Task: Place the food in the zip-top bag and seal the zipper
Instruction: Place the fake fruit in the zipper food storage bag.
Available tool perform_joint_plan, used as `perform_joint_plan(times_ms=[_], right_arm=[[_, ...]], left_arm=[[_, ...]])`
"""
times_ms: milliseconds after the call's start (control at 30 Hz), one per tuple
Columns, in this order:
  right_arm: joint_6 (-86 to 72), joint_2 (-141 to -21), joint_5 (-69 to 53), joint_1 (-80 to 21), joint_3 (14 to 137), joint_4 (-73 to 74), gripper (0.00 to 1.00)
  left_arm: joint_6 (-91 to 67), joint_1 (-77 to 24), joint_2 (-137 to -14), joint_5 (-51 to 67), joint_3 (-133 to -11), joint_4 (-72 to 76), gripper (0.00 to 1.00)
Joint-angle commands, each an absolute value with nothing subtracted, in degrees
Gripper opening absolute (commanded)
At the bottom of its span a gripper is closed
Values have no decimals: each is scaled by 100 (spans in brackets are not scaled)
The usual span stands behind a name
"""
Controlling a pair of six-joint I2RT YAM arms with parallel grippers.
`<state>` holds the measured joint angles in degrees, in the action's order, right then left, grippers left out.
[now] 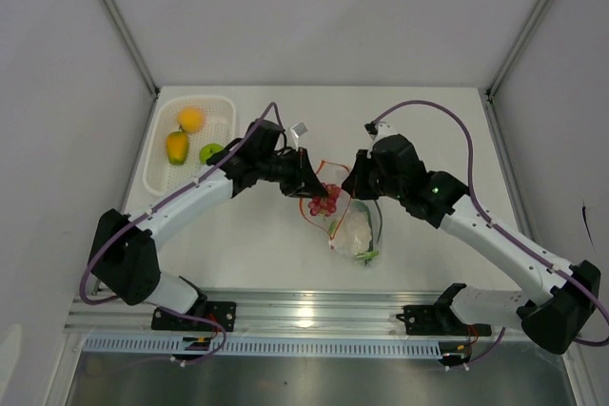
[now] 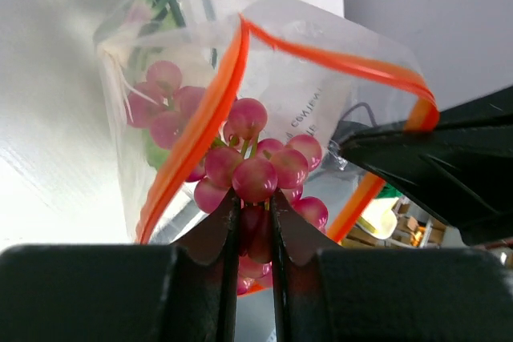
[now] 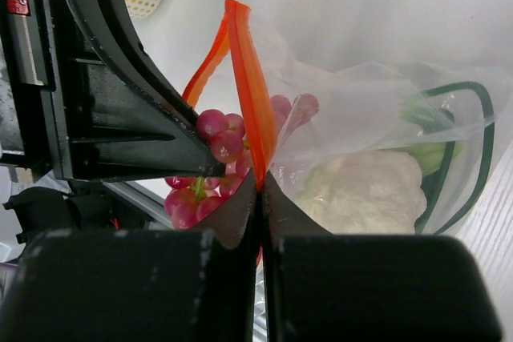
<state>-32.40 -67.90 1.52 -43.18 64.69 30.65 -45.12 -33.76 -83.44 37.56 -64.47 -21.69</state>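
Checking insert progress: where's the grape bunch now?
Centre of the table in the top view, pinched in the left gripper at the open mouth of the zip-top bag, whose zipper the right gripper pinches.

The bag [image 3: 361, 94] shows thin clear plastic, crinkled and glossy, and the zipper [image 2: 204, 118] along its mouth is a smooth orange-red plastic strip. The grapes [image 2: 255, 178] are shiny, smooth pink-red beads and the cauliflower [image 3: 365, 186] looks matt and bumpy, while the left gripper [image 2: 255, 198] and right gripper [image 3: 260, 186] are matt black plastic. The basket [image 1: 152, 159] is white perforated plastic on a smooth matt white table [image 1: 428, 130], edged by a brushed, reflective metal rail [image 1: 314, 316].
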Motion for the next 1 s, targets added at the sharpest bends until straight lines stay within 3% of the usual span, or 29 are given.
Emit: perform_joint_plan(times_ms=[0,433,567,600,767,867,967], right_arm=[[-3401,-6522,105,-4333,6768,3234,0],[-3507,-6381,-78,-4263,6741,3278,0],[-3507,-6346,-44,-4254,6732,3313,0],[-3498,-6328,-44,-4245,6724,3331,0],[-3498,-6249,-44,-4184,6636,3331,0],[-3481,-6232,-88,-4131,6636,3322,0],[-3472,-6223,-114,-4096,6688,3322,0]], left_arm=[[-4106,-3621,-8376,3246,-6819,-2258,8],[-4078,-3911,-8543,2505,-6917,-2478,14],[-3955,-4034,-8543,2286,-7049,-2733,32],[-3912,-4034,-8499,2276,-7066,-2760,42],[-3605,-4034,-7947,1899,-7172,-3111,68],[-3463,-4043,-7735,1662,-7330,-3427,77],[-3358,-4034,-7445,1398,-7409,-3647,79]])
